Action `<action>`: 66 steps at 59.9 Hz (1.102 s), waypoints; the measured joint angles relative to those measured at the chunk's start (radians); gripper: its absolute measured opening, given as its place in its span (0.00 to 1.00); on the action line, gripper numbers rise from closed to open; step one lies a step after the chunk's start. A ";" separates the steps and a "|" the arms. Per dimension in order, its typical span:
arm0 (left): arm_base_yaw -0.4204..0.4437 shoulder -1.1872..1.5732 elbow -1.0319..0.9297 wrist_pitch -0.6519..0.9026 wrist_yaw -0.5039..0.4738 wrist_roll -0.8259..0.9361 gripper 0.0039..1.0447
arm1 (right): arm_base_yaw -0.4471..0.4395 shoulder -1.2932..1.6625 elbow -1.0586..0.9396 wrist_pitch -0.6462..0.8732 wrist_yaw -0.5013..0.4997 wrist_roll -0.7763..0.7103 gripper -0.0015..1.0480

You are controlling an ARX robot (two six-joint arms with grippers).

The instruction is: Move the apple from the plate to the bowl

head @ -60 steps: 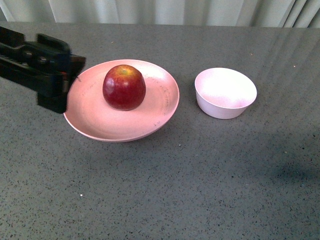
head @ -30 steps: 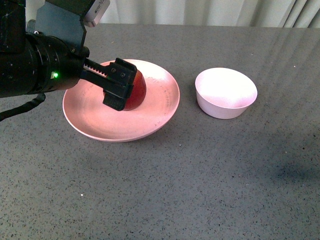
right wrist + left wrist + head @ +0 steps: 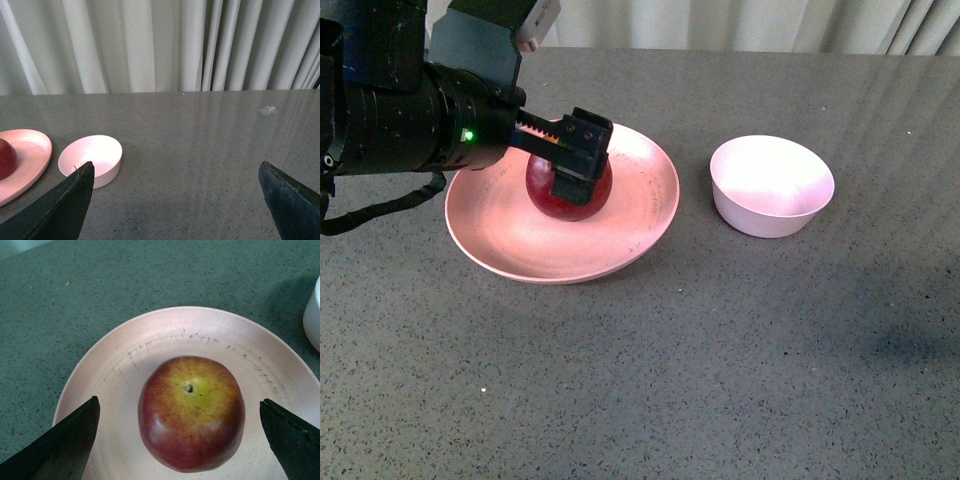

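Observation:
The dark-red apple (image 3: 582, 198) with a yellow patch round its stem sits in the wide pink plate (image 3: 640, 215) at left centre of the table. My left gripper (image 3: 578, 152) is open, directly above the apple, one finger on each side. In the left wrist view the apple (image 3: 191, 412) lies between the two black fingertips (image 3: 70, 445) without touching them, on the plate (image 3: 125, 370). The small pale bowl (image 3: 771, 185) stands empty to the right of the plate. My right gripper (image 3: 177, 202) is open and empty, out of the front view, with the bowl (image 3: 92, 159) ahead of it.
The grey speckled table (image 3: 720, 360) spreads round both dishes. Pale curtains (image 3: 160, 45) hang behind the far table edge. The left arm's black body (image 3: 400, 120) hangs over the plate's left side.
My left arm has moved in from the left edge to right over the apple, and its fingers now straddle it. The apple, plate and bowl have not moved.

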 joint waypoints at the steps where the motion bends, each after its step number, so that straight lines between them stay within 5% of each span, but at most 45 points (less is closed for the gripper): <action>1: -0.001 0.001 0.000 0.000 0.001 0.000 0.92 | 0.000 0.000 0.000 0.000 0.000 0.000 0.91; 48: -0.022 0.128 0.092 -0.023 -0.005 0.001 0.92 | 0.000 0.000 0.000 0.000 0.000 0.000 0.91; 57: -0.026 0.134 0.097 -0.025 -0.022 0.002 0.73 | 0.000 0.000 0.000 0.000 0.000 0.000 0.91; 66: -0.031 0.131 0.098 -0.028 -0.030 0.001 0.67 | 0.000 0.000 0.000 0.000 0.000 0.000 0.91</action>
